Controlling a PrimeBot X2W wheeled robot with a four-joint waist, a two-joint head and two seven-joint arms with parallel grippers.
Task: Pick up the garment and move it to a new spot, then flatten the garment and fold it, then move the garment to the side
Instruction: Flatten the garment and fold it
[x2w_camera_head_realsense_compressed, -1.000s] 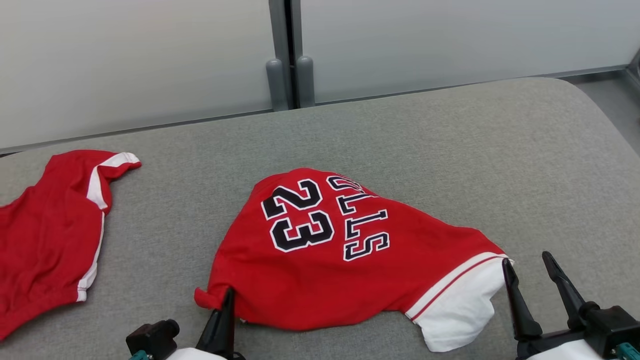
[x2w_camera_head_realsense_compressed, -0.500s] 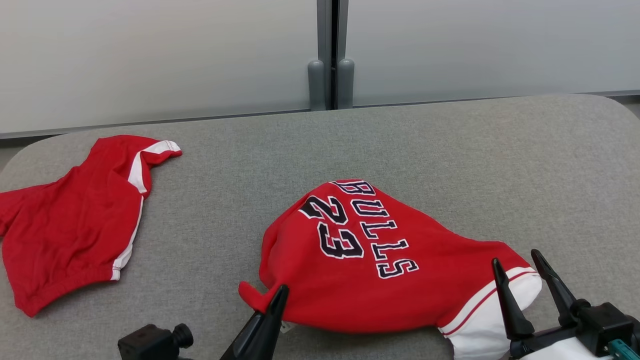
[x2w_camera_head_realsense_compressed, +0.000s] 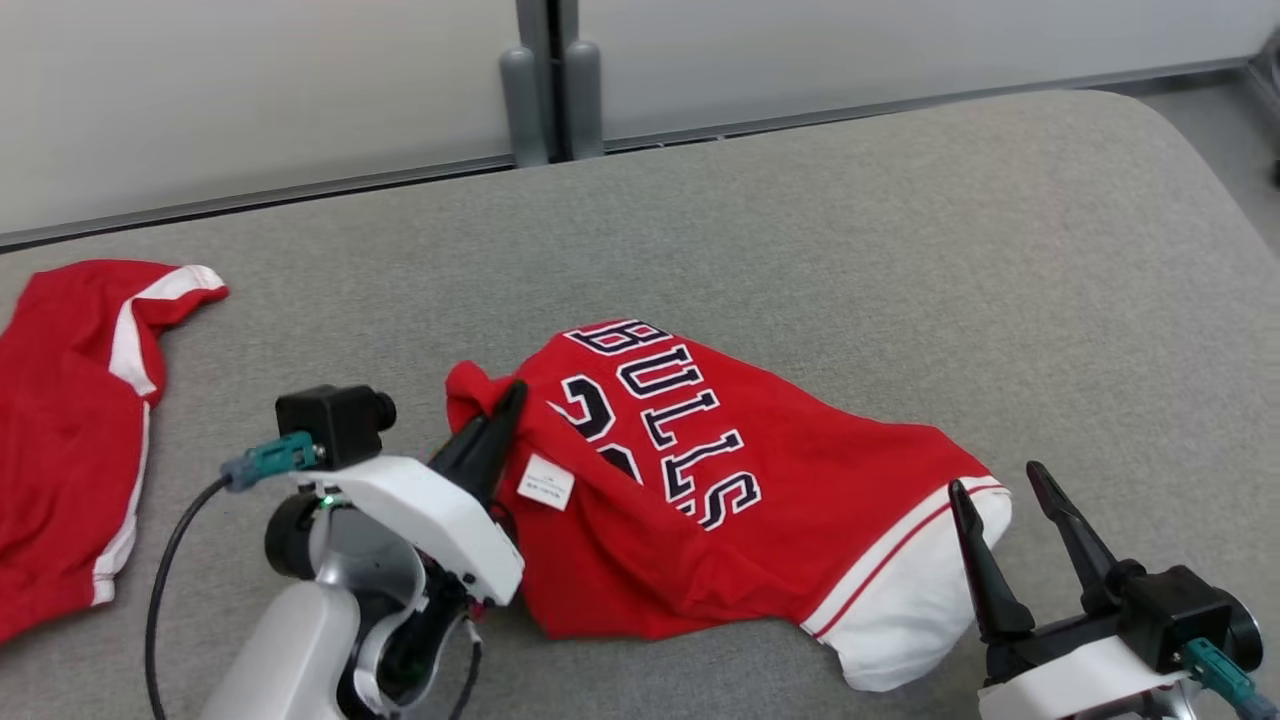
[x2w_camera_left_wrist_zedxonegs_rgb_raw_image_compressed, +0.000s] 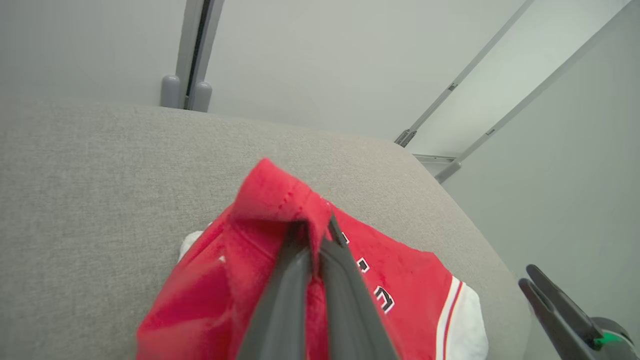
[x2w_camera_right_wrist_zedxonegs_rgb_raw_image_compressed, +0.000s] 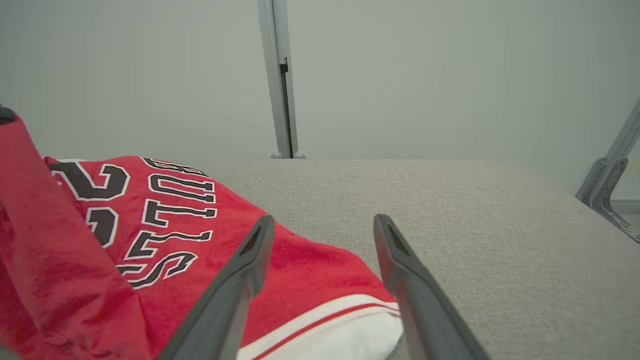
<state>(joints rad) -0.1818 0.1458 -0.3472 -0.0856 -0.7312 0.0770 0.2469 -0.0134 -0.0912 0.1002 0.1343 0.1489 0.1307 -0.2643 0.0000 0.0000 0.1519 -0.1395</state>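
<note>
Fabric of the red jersey (x2w_camera_head_realsense_compressed: 830, 470) was pinched between the closed fingers of the left hand (x2w_camera_head_realsense_compressed: 508, 398): a red hem corner was gripped and held raised above the tabletop (x2w_camera_head_realsense_compressed: 900, 250), folded over toward the lettering, with a small white label (x2w_camera_head_realsense_compressed: 545, 482) exposed beside the fingers. The right hand (x2w_camera_head_realsense_compressed: 995, 482) was spread wide and nothing was held by it; its fingers were poised just beside the jersey's white panel (x2w_camera_head_realsense_compressed: 900, 610), though contact could not be told. The jersey was found near the front edge of the tabletop, about midway along it. Open grey surface was seen behind it and to the right, up to the rounded far-right corner. A second red garment (x2w_camera_head_realsense_compressed: 60, 420) with white stripes was laid at the far left, well apart. Pale wall panels (x2w_camera_head_realsense_compressed: 250, 90) and two grey posts (x2w_camera_head_realsense_compressed: 545, 95) were set behind the back edge.
</note>
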